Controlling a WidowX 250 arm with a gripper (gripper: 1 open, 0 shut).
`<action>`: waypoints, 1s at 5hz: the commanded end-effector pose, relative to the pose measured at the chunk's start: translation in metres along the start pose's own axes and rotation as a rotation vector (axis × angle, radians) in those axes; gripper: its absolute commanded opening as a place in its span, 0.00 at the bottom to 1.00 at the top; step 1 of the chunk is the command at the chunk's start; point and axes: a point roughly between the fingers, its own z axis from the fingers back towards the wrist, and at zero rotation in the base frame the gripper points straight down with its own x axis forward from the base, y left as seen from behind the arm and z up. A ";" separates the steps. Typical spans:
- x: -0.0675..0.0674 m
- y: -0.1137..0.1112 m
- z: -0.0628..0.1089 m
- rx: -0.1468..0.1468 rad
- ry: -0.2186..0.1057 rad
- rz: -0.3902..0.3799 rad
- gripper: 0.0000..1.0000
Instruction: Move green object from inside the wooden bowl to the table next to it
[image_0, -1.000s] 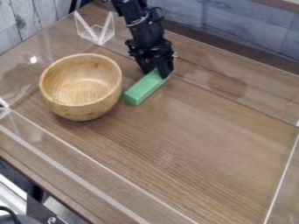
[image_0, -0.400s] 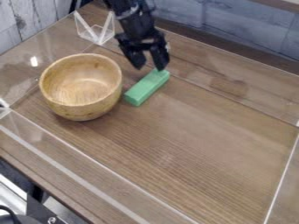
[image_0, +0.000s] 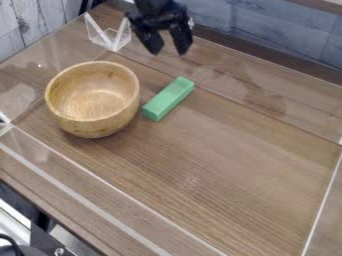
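The green object is a flat bright green bar lying on the table just right of the wooden bowl, close to its rim but apart from it. The round tan bowl stands empty. My gripper hangs open above and behind the bar, near the back of the table, its two dark fingers spread with nothing between them.
Low clear plastic walls run along the table's edges. A clear angled plastic piece stands at the back left corner behind the bowl. A grey plank wall lies behind the table.
My gripper has let go of the green bar, opened, and risen up and back away from it. The bar stays lying beside the bowl.
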 end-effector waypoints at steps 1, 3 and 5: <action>0.017 -0.016 0.038 0.034 -0.086 -0.047 1.00; 0.012 -0.024 0.029 0.087 -0.084 -0.007 1.00; 0.008 -0.020 0.008 0.174 -0.104 0.118 1.00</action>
